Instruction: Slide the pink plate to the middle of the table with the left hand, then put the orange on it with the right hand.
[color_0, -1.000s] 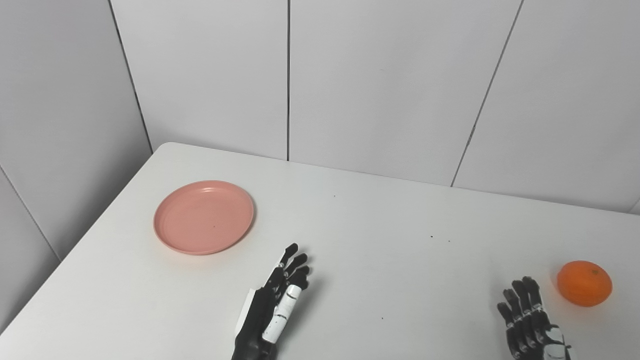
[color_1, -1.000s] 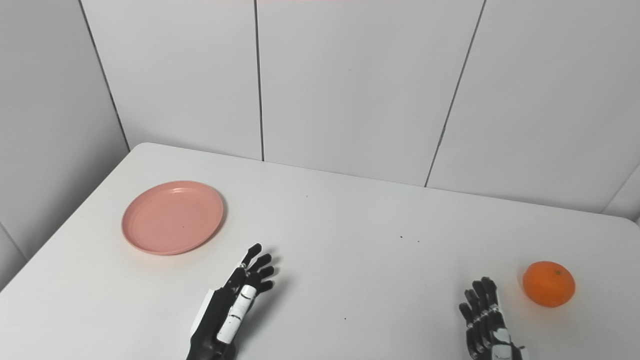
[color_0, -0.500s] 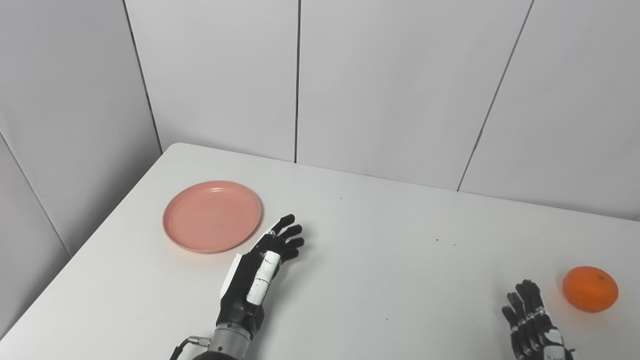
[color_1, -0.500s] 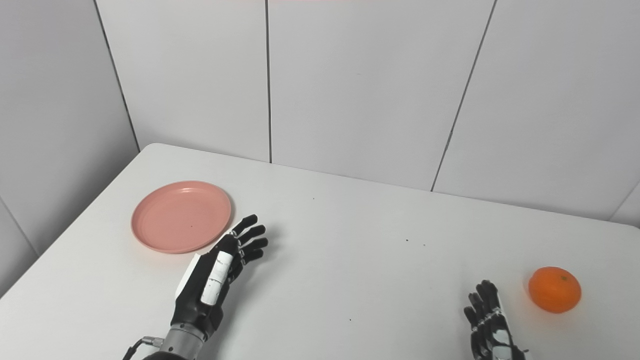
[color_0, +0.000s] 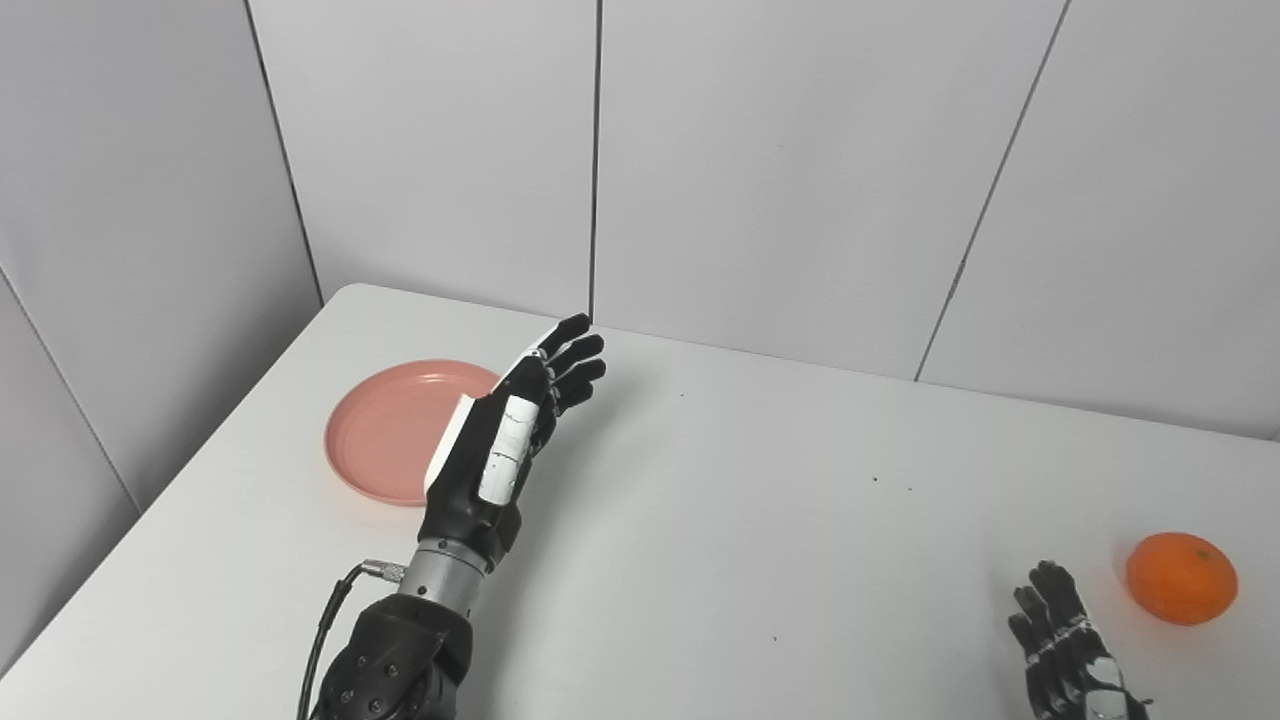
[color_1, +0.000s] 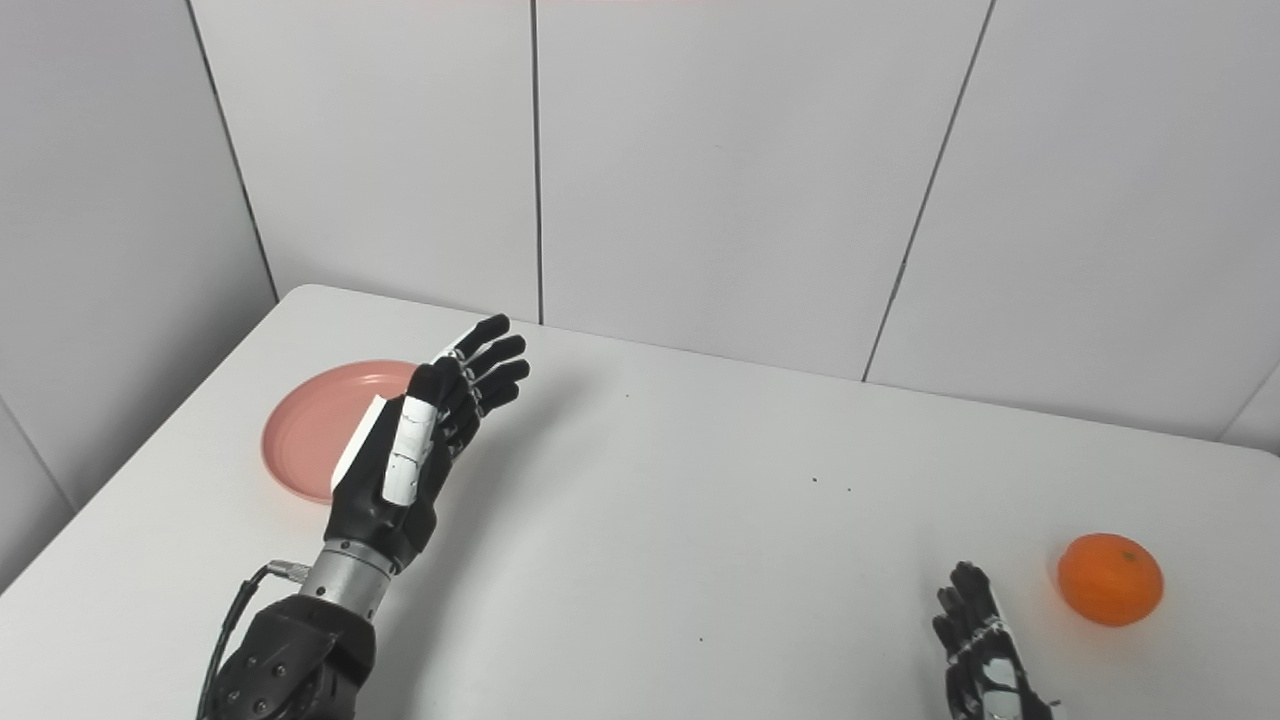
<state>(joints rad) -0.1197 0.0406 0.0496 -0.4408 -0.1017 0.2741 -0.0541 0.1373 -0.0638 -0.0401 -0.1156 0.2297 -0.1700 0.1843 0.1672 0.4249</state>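
Fingers: left hand (color_0: 500, 440) released, fingers (color_0: 575, 352) stretched and a little spread, grasping nothing; right hand (color_0: 1070, 655) also extended and empty, cut by the bottom edge.
Pink plate (color_0: 385, 430): left of centre on the table, its right part hidden behind the left hand; contact cannot be judged.
Orange (color_0: 1181, 578): lower right, near the right hand, apart from it.
Table (color_0: 760, 500): white, against grey wall panels (color_0: 780, 170).

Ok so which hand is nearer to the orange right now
Right. The right hand sits low at the table's near edge, just left of the orange with a small gap. The left hand is raised far across the table, in front of the pink plate.
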